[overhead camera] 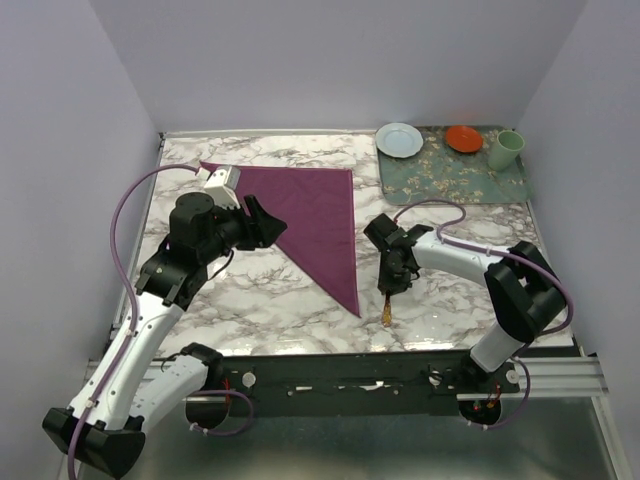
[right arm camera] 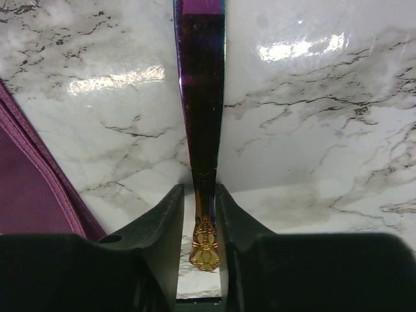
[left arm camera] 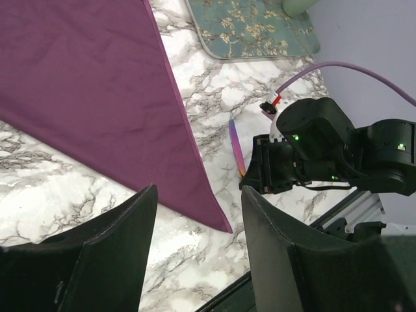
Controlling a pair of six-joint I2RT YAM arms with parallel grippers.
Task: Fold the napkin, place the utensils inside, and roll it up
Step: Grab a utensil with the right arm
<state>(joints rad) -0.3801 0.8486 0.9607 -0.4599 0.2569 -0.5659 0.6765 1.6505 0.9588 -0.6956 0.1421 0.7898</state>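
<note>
No text, label, brand, number or sign can be read in any view.

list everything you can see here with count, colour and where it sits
napkin: 1, plum purple, triangle, left-centre of table
knife: 1, purple blade and gold handle, flat on table right of napkin
mat: 1, green floral, far right corner
plate: 1, pale blue, mat's far left corner
saucer: 1, orange, on mat
cup: 1, pale green, mat's right end
table: 1, white marble, under everything
left gripper: 1, black, open, above napkin's slanted edge
right gripper: 1, black, nearly closed, fingers either side of knife handle
</note>
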